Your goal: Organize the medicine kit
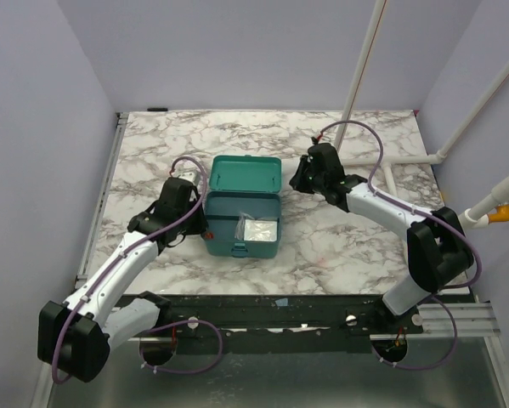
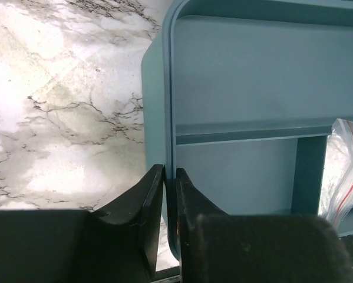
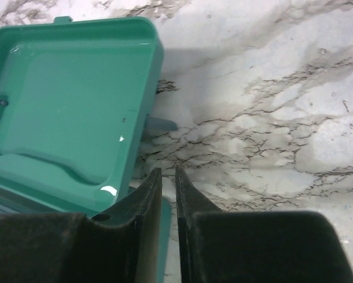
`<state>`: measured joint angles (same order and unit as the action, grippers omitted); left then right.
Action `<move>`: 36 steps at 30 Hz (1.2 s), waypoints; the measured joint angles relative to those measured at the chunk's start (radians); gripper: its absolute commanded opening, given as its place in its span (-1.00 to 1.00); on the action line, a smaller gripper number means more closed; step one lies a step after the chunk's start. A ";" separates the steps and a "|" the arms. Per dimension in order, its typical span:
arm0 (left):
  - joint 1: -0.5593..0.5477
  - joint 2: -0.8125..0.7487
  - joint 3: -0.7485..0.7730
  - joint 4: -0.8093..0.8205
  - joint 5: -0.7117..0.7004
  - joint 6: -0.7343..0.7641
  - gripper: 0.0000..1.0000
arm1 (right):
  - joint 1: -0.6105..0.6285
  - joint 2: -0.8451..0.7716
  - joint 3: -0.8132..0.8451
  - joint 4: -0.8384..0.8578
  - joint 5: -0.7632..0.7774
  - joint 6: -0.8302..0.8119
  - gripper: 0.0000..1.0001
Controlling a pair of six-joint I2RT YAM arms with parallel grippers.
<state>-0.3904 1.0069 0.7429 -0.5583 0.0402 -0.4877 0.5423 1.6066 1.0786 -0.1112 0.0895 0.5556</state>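
The medicine kit (image 1: 237, 247) is a teal box standing open in the middle of the table, its lid (image 1: 246, 174) swung back. My left gripper (image 1: 201, 218) is at the box's left side. In the left wrist view it (image 2: 169, 170) is shut on the kit's left wall (image 2: 167, 106), one finger inside and one outside. My right gripper (image 1: 295, 179) hovers just right of the lid. In the right wrist view its jaws (image 3: 167, 170) stand a narrow gap apart beside the lid (image 3: 70, 100), gripping nothing.
Inside the kit lies a clear zip bag (image 1: 259, 228) (image 2: 341, 171), beside a teal divider (image 2: 309, 174). White pipes (image 1: 407, 161) run along the right side of the marble table (image 1: 356, 246). A black rail (image 1: 279, 310) lines the near edge.
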 measured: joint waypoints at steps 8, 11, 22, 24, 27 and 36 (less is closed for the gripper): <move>-0.052 0.060 0.053 -0.036 -0.064 0.049 -1.00 | -0.088 0.002 -0.117 0.066 -0.023 0.059 -0.64; -0.065 0.082 0.069 -0.039 -0.077 0.071 -1.00 | -0.107 0.018 -0.141 0.109 -0.057 0.076 -0.84; -0.117 0.109 0.083 -0.022 -0.082 0.108 -1.00 | -0.156 0.118 -0.230 0.340 -0.157 0.135 -0.99; -0.125 0.109 0.083 -0.021 -0.082 0.113 -1.00 | -0.161 0.135 -0.239 0.381 -0.163 0.144 -0.99; -0.135 0.110 0.083 -0.019 -0.078 0.119 -1.00 | -0.165 0.164 -0.239 0.443 -0.173 0.151 -0.99; -0.159 0.111 0.083 -0.019 -0.070 0.126 -1.00 | -0.173 0.195 -0.266 0.642 -0.212 0.170 -0.99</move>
<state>-0.5499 1.1183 0.8261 -0.5774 -0.0296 -0.3618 0.3691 1.8011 0.8127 0.5312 -0.1230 0.7254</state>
